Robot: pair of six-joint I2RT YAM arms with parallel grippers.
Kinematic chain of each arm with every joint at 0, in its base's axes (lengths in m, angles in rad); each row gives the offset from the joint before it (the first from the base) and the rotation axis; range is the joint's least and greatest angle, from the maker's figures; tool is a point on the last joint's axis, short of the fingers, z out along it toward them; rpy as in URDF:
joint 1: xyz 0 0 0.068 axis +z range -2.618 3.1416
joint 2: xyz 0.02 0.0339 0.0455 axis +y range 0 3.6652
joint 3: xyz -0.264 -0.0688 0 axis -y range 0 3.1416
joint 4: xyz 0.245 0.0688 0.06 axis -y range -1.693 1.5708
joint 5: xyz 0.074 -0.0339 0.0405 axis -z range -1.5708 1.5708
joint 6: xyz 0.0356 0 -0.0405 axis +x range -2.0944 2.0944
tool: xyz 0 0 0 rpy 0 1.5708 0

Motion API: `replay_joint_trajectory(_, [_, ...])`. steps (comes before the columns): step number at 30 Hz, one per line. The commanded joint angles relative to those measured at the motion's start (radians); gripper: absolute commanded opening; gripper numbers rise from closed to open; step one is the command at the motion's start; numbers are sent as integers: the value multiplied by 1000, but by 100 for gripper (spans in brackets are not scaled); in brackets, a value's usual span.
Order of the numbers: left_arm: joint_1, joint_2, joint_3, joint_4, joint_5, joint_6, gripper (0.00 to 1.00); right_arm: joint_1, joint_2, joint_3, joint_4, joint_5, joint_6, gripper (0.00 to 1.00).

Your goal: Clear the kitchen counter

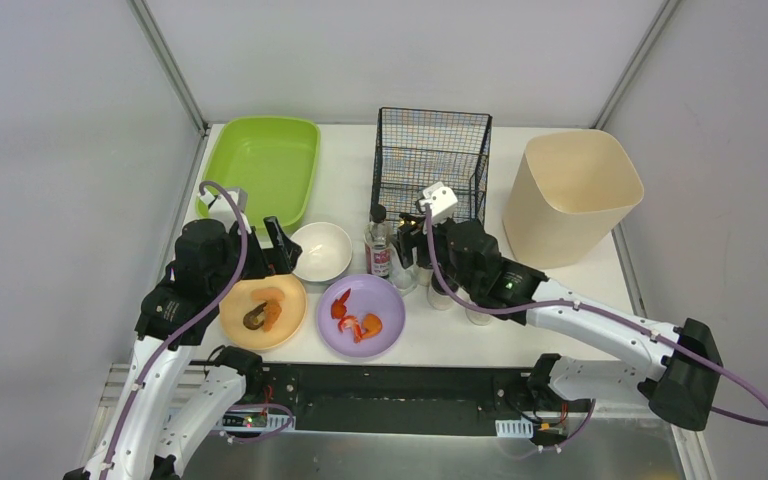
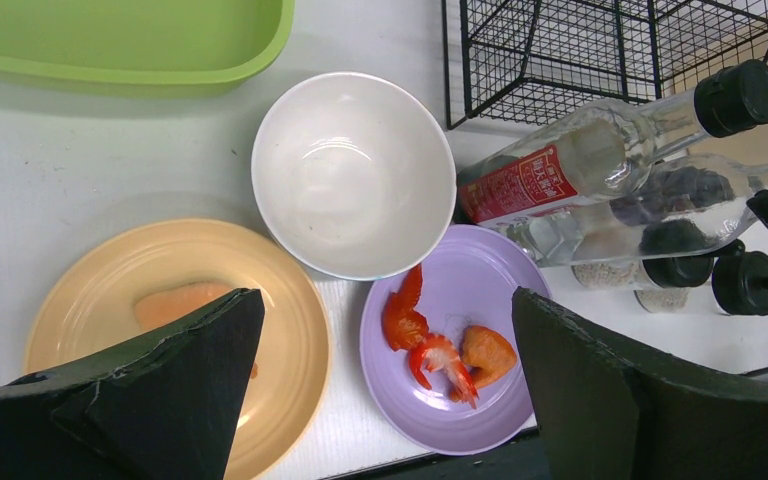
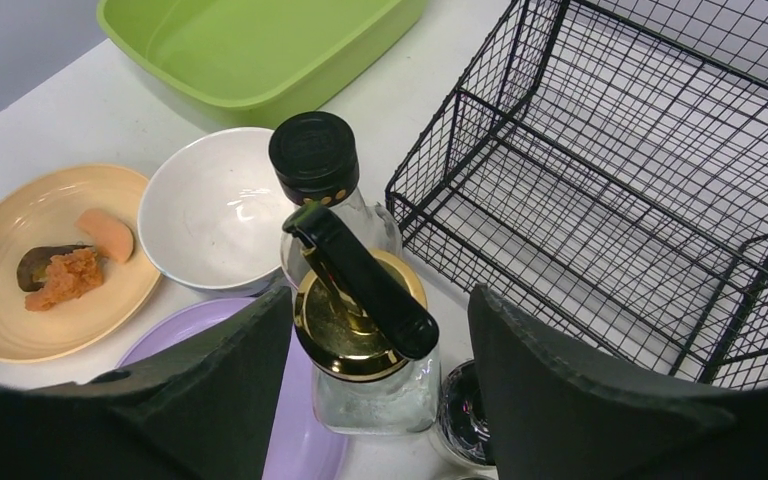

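Nothing looks cleared from the kitchen counter (image 1: 348,185): the green tray (image 1: 260,165) and wire basket (image 1: 430,150) at its far edge lie empty. The orange plate (image 1: 263,312), purple plate (image 1: 363,316), bowl (image 1: 321,250) and bottles (image 1: 380,248) crowd its front edge. The left gripper (image 2: 385,300) hovers with jaws apart; the right gripper (image 3: 378,300), jaws apart, straddles a gold-capped bottle (image 3: 360,330).

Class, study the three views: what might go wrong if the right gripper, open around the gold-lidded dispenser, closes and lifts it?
1. The right gripper straddles the gold-lidded dispenser, which stands close beside the black-capped bottle and a small jar; closing fingers may topple them.
2. Its glass looks smooth, so it may slip.
3. Lifted low, it may catch the wire basket rim.
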Motion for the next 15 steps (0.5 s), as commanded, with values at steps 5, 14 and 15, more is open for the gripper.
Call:
replay_joint_trajectory(5, [-4, -4, -5, 23, 1, 17, 100, 4, 5, -23, 83, 31, 3, 55])
replay_joint_trajectory(14, [-4, 5, -6, 22, 0, 17, 100, 4, 2, -33, 93, 28, 4, 30])
replay_joint_trajectory(15, [-4, 6, -7, 22, -1, 17, 100, 4, 1, -33, 96, 28, 3, 26])
